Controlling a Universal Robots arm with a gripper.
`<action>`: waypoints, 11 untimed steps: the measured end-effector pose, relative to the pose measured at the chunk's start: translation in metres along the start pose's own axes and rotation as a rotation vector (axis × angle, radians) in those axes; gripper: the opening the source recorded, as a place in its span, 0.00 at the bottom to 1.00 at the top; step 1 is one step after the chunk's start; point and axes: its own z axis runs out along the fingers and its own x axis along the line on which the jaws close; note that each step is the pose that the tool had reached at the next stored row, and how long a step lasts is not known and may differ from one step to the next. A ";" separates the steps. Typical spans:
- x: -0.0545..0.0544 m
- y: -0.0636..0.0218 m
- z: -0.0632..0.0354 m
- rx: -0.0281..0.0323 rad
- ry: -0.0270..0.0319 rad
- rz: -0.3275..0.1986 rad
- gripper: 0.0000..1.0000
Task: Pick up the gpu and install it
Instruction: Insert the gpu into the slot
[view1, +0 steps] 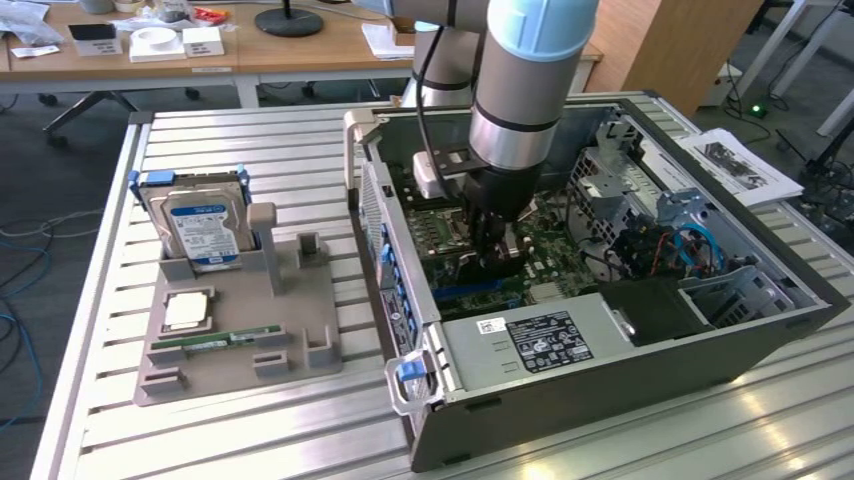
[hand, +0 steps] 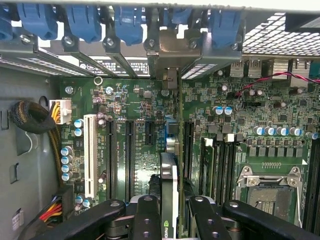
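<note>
Pick done: my fingers (hand: 146, 220) clamped on gpu (hand: 169, 185), edge-on over slots (hand: 127, 150) in case (view1: 641, 370), 3 o'clock of holder (view1: 240, 330); seating looks unfinished, I judge.

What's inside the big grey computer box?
A green motherboard with black slots, and the black gripper shut on the thin dark gpu card. The arm covers part of the board; the grey power supply box hides what's under it.
</note>
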 end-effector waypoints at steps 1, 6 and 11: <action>0.000 0.0000 0.0003 0.0015 0.0001 0.000 0.27; 0.000 0.0008 0.0010 0.0061 -0.0008 0.000 0.27; 0.000 0.0027 0.0009 0.0076 -0.0007 0.000 0.27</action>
